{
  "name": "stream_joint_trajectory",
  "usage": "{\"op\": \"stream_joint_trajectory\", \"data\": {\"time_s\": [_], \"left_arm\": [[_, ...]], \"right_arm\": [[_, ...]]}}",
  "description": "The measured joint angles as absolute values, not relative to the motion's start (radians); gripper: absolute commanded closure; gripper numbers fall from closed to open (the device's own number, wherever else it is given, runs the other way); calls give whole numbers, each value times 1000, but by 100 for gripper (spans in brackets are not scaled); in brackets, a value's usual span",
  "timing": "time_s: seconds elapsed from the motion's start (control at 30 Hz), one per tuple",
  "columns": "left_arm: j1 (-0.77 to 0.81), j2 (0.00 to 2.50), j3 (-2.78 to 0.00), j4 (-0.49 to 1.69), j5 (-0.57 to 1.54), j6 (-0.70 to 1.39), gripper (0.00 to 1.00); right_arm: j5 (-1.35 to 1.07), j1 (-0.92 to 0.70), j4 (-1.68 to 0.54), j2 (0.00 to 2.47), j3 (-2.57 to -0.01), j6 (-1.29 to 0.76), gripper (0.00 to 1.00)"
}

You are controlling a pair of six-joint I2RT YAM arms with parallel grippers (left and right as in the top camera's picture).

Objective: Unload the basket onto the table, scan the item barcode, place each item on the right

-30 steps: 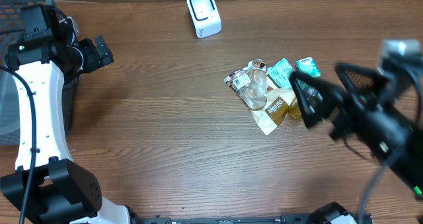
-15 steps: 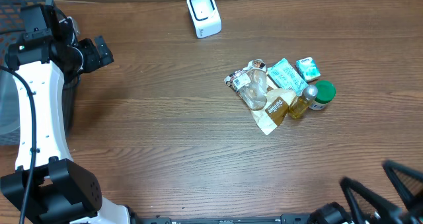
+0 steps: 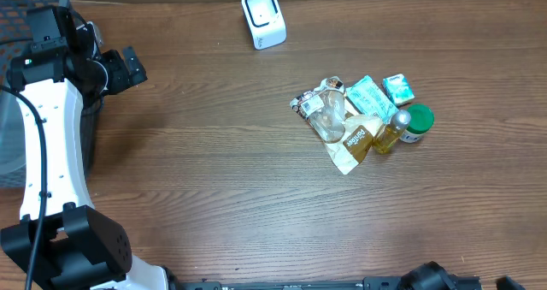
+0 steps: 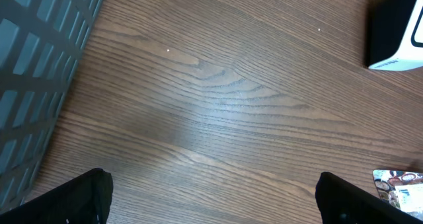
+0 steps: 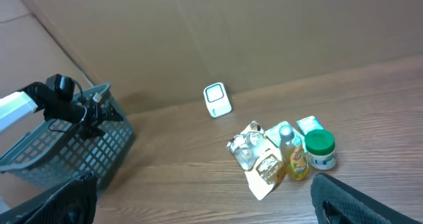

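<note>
Overhead: white boxy barcode scanner (image 3: 263, 18) stands at the far edge of the brown wooden table (image 3: 214, 179), its window facing near and slightly right. The items are piled right of centre, well apart from the scanner:
- Clear plastic cup (image 3: 326, 115) lies on its side, long axis far to near.
- Brown printed pouch (image 3: 355, 140) lies flat, long axis near-left to far-right.
- Yellow liquid bottle (image 3: 391, 132) lies touching the pouch, cap toward far-right.
- Green-lidded jar (image 3: 417, 121) is upright, just beside the bottle.
- Teal packet (image 3: 367, 95) and small teal box (image 3: 397, 89) sit on the far side of the pile.

White left arm (image 3: 47, 145) runs up the left edge from near to far. It bends right at the wrist over a grey mesh basket (image 3: 8, 145). Left gripper (image 3: 128, 68) points mostly down at the bare table and is well apart from the scanner.

Left wrist: left gripper (image 4: 215, 194) has its black fingertips (image 4: 92, 194) spread to the frame's two bottom corners, fully apart, nothing between them. It looks down on bare table. Basket wall is at left, scanner corner (image 4: 396, 26) at top right and a packet edge at bottom right.

Right wrist: right gripper (image 5: 208, 201) is raised high and tilted toward the whole table. Fingertips (image 5: 73, 197) are wide apart and hold nothing. Scanner, pile, basket and left arm are all below and far from it.
</note>
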State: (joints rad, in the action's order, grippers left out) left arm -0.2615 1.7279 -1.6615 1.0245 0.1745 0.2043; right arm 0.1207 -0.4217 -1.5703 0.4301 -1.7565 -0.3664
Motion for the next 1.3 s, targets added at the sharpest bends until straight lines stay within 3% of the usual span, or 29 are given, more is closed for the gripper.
{"op": "stream_joint_trajectory", "data": {"time_s": [0.43, 0.87, 1.3], "left_arm": [[-262, 1728, -1662, 1024, 175, 204, 0], [-262, 1728, -1662, 1024, 175, 204, 0], [-262, 1728, -1662, 1025, 175, 204, 0]], "right_arm": [[135, -386, -1483, 258, -1430, -366, 0], [136, -386, -1218, 13, -1057, -366, 0], [138, -386, -557, 9, -691, -279, 0]]}}
